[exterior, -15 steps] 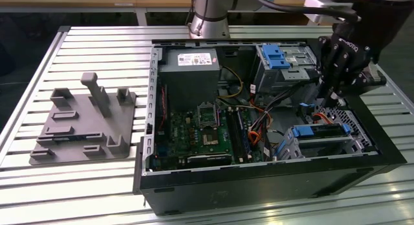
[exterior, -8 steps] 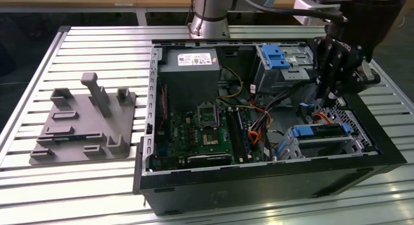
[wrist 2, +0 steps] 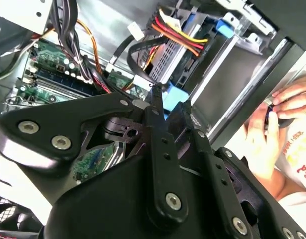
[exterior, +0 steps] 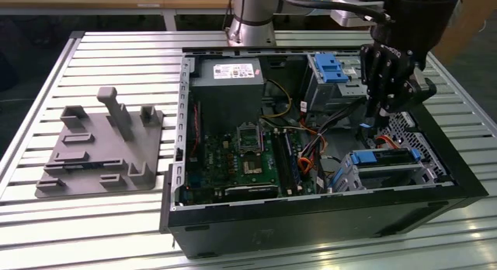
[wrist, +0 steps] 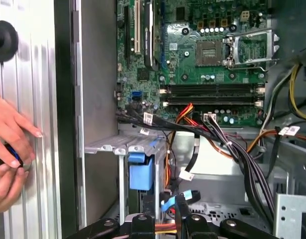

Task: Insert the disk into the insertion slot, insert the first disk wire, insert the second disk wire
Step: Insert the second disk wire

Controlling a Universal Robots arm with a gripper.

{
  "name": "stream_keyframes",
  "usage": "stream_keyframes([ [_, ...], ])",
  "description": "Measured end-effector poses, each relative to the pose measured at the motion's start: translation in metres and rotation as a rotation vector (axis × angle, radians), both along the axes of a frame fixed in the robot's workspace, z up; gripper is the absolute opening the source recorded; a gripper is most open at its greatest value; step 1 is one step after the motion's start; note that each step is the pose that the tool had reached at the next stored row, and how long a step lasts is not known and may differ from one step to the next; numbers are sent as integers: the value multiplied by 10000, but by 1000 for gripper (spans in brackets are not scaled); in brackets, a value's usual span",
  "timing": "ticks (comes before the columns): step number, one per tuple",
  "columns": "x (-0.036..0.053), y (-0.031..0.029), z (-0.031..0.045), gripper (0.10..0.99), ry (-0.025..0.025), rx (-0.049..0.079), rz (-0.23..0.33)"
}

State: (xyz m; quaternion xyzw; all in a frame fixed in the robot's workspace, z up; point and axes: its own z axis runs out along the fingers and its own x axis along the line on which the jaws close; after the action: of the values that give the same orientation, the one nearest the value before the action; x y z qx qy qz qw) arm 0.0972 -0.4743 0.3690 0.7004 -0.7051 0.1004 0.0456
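Black multi-link gripper (exterior: pixel 366 123) hangs in the open black PC case (exterior: pixel 311 220), right of centre in the exterior view. Tips are part open right by a flat blue cable (wrist: pixel 166 203) in the first wrist view; can't tell if it's pinched. Nearer, lower right: grey hard drive in blue plastic carrier (exterior: pixel 386 157), already seated in the boxy silver perforated cage (exterior: pixel 392 176). Mid-frame: green motherboard (exterior: pixel 244 165). Further back: grey power supply box (exterior: pixel 229 86) & taller silver cage w/ blue latch (exterior: pixel 317 94). A person's hands (wrist: pixel 13 134) sit over the slatted metal table (wrist: pixel 38 74) just outside the case.
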Motion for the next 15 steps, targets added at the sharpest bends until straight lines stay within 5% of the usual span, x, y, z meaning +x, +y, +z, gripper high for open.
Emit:
stream_keyframes([
  [9,-34,48,-63,302,-7,-503,302],
  [15,-42,103,-128,302,-18,-721,477],
])
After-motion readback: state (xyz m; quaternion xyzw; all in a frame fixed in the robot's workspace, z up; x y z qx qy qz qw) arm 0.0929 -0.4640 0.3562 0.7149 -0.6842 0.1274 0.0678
